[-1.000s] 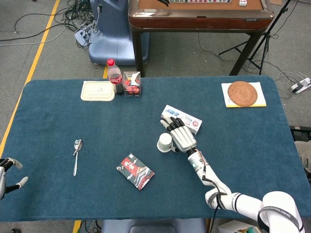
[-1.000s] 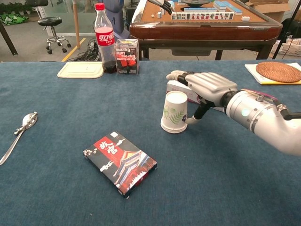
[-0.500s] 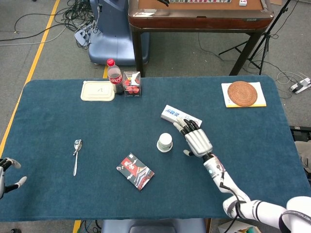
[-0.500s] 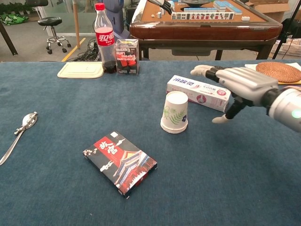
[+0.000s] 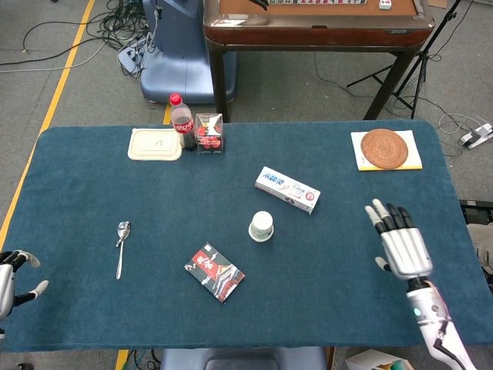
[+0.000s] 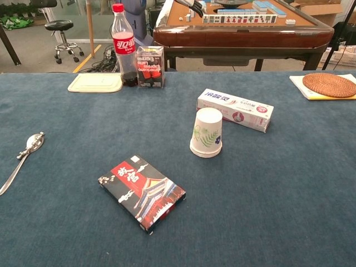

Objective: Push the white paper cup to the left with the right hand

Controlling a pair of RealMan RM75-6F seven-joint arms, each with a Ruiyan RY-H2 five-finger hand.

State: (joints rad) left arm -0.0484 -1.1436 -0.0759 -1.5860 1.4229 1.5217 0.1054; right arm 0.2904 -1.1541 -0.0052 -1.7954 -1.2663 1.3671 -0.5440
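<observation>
The white paper cup point(image 5: 261, 227) stands upside down near the middle of the blue table; its leaf print shows in the chest view point(image 6: 207, 133). My right hand point(image 5: 399, 240) hovers well to the cup's right, fingers spread and straight, holding nothing. It is outside the chest view. My left hand point(image 5: 14, 274) peeks in at the table's front left corner, far from the cup, with its fingers curled and nothing visible in them.
A toothpaste box point(image 5: 287, 189) lies just behind the cup. A red-and-black card box point(image 5: 214, 272) lies to its front left, a spoon point(image 5: 122, 247) further left. A cola bottle point(image 5: 182, 122), small clear box point(image 5: 209, 132) and lidded container point(image 5: 155, 143) stand at the back; a woven coaster point(image 5: 384, 148) back right.
My right hand has left the cup and drawn back to the right, out of the chest view. The cup stays where it stood.
</observation>
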